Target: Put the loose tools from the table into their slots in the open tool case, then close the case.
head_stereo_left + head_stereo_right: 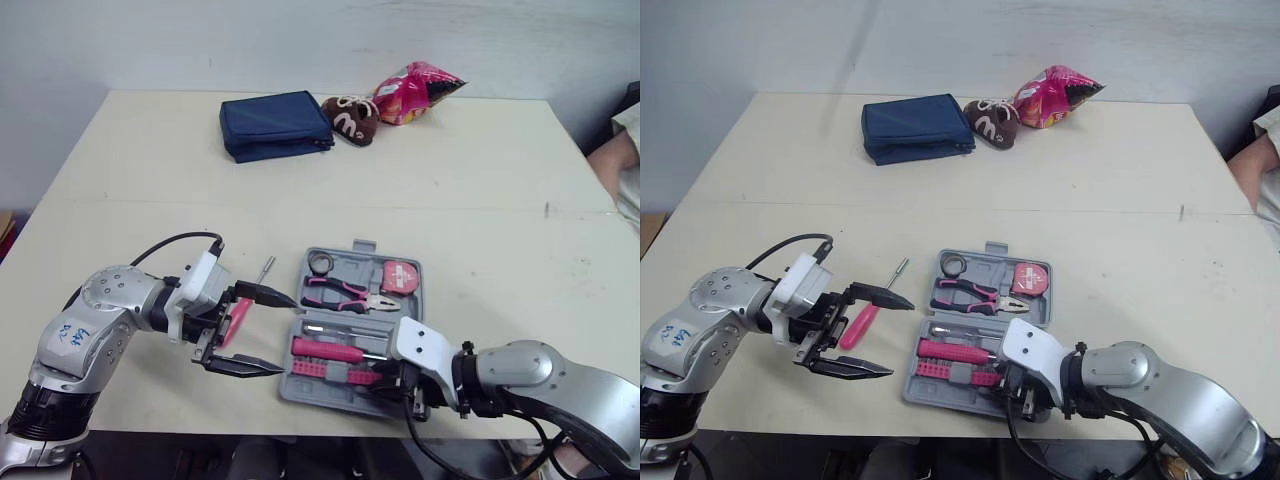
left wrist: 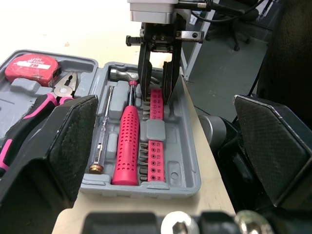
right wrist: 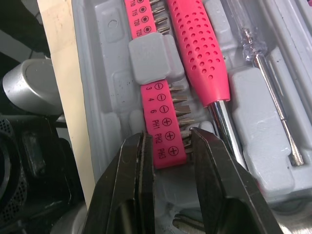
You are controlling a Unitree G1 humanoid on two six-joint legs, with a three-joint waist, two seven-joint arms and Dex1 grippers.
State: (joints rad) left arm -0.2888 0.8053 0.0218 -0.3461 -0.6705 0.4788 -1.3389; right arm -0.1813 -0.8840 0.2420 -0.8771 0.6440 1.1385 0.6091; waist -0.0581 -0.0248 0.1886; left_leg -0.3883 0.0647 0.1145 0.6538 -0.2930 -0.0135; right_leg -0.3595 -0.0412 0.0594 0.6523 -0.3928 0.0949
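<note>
Left gripper [image 1: 901, 338] is hovering wide open, empty, near the screwdriver [image 1: 862, 322] lying on the bench [image 1: 450, 180] beside the tool case [image 1: 989, 249]; probably light and rigid, best grasped by its pink handle.

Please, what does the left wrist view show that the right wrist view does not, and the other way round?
Left wrist view adds: the red round tape measure, the pliers with pink-and-black handles, the steel hammer head, and the right gripper seen from the front.

Right wrist view adds: the readable markings PH1, PH2, PH3 on the pink plastic bit strip, with the jaws closed against both its sides.

Shared: the grey plastic tool case, the pink perforated hammer handle, the clear-handled tester screwdriver, and that bit strip.
</note>
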